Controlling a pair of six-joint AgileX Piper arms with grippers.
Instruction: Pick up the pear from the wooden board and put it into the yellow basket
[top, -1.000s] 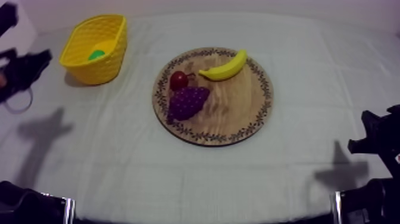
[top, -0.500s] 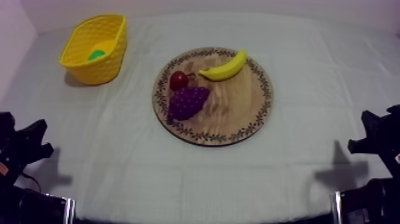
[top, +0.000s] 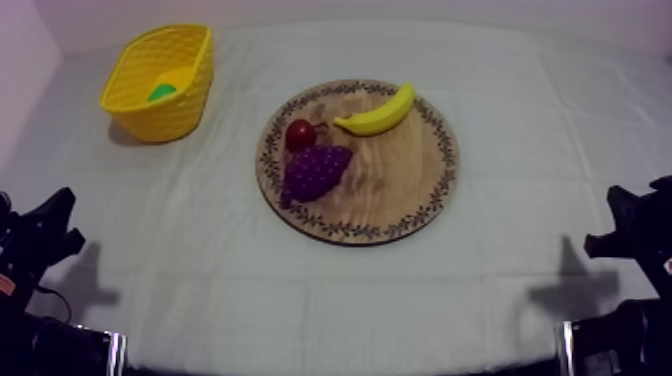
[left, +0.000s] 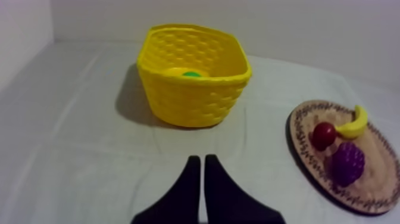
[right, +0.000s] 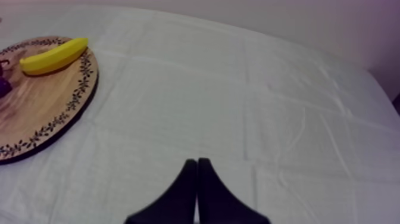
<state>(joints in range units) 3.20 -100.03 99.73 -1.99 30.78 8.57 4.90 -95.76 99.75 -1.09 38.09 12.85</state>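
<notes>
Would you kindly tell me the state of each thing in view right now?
yellow basket: upright on the cloth, holding the pear.
pear: lying inside the yellow basket.
wooden board: flat on the cloth, carrying three fruits.
banana: lying on the wooden board.
grapes: on the wooden board, beside the small red fruit.
small red fruit: on the wooden board.
left gripper: shut, empty.
right gripper: shut, empty.
</notes>
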